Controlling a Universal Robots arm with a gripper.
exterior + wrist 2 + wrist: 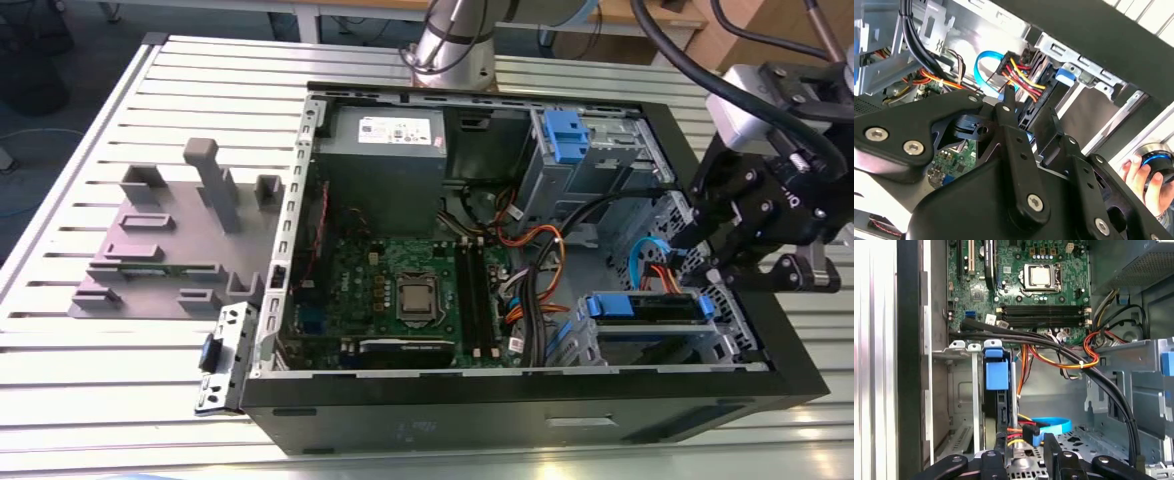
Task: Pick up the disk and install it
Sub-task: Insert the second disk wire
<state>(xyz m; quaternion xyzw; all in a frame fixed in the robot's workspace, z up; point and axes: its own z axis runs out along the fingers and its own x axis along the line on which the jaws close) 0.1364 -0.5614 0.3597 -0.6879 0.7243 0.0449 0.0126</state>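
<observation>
A robot gripper (747, 235) is positioned at the drive bay of an open computer case (534, 410) lying on a slatted table (107, 400).

The disk (649, 306), framed by blue rails, is seen seated in the lower drive cage (654, 345) near the case's front, with cables plugged into it. The black fingers (1013, 135) appear to be slightly parted and to hold nothing, though this is hard to judge. A person's hand (1144, 182) is seen on a round knob outside the case in the second wrist view.

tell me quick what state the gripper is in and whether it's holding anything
Gripper: its black fingers stand apart at the blue-railed silver disk seated upright in the grey metal drive bay; open, gripping nothing.
</observation>
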